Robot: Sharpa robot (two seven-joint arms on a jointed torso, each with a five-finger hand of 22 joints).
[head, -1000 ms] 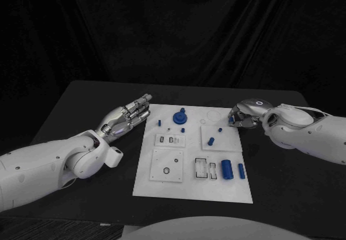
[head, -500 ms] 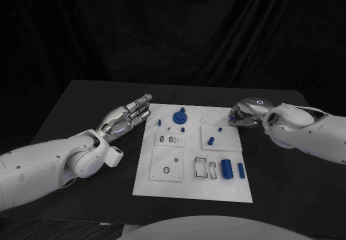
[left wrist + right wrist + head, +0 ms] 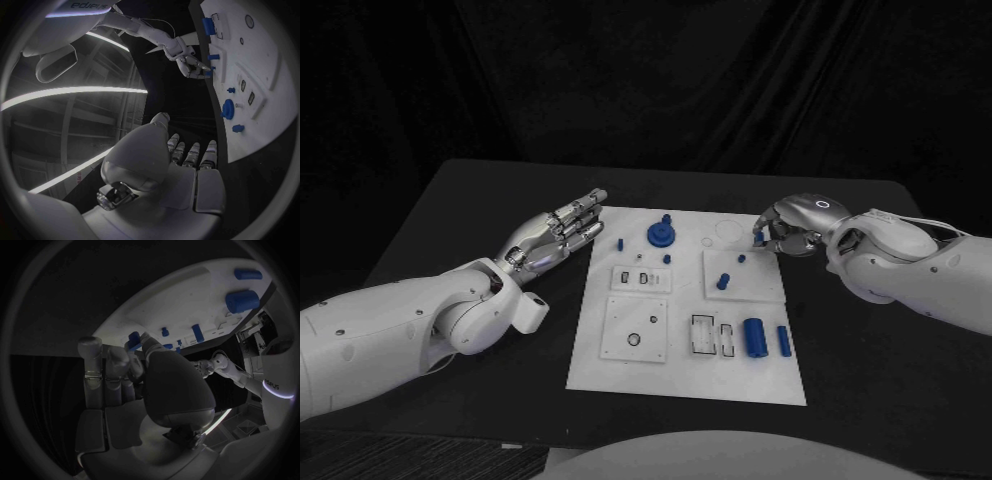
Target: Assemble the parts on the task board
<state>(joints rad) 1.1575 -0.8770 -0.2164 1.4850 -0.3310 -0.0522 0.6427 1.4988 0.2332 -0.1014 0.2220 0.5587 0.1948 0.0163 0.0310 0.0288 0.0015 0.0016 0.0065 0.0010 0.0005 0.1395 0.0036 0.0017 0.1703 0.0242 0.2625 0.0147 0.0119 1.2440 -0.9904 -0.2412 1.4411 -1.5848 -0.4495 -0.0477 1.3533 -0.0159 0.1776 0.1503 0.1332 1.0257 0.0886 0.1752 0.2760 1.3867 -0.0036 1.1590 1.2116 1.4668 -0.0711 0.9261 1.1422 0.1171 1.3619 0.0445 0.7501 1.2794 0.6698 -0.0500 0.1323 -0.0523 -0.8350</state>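
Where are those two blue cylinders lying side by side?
In the head view, the two blue cylinders lie near the task board's front right corner, just right of two rectangular slots, nearer the right hand's side.
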